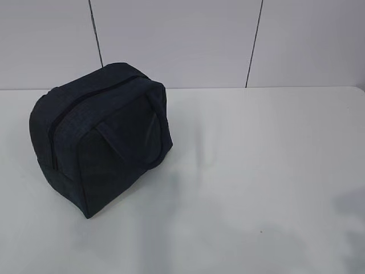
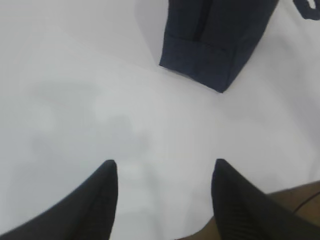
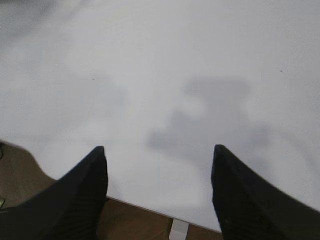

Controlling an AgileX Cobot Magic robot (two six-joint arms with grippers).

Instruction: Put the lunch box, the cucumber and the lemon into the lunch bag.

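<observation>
Lunch bag [image 1: 102, 142] zipped shut on white table [image 1: 256, 171].

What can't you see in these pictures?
- Inside of the lunch bag: hidden by its own dark fabric, exterior view.
- Most of the bag: cut off by the top edge, left wrist view.
- Zipper pull: too dark and small to find, exterior view.
- Lunch box, cucumber, lemon: in no view.
</observation>
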